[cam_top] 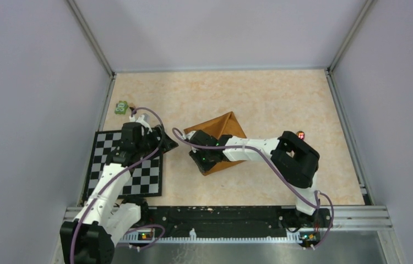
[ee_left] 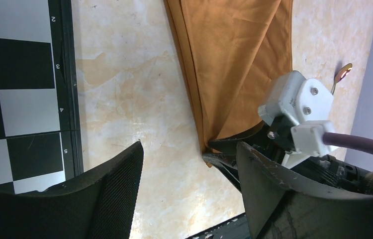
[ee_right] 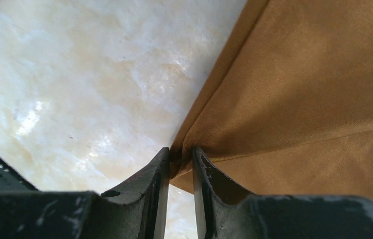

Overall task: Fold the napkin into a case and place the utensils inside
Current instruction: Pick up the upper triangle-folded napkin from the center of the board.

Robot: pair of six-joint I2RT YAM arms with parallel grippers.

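The rust-orange napkin [cam_top: 223, 131] lies folded on the tabletop, a pointed corner at its far side. My right gripper [cam_top: 203, 160] is slightly open around its near-left corner. In the right wrist view the cloth [ee_right: 314, 89] lies between the slightly parted fingertips [ee_right: 163, 162]. My left gripper [cam_top: 163, 144] hovers open over the bare tabletop just left of the napkin [ee_left: 234, 59], with nothing between its fingers [ee_left: 125, 174]. One utensil's shiny head [ee_left: 343, 73] shows beyond the napkin, by the right arm's elbow [cam_top: 302, 135]; the rest of the utensils are hidden.
A black-and-white checkered mat [cam_top: 130, 170] lies under the left arm at the left. A small green toy [cam_top: 121, 107] sits near the far-left wall. Walls close the table on three sides, and a black rail [cam_top: 226, 214] runs along the near edge.
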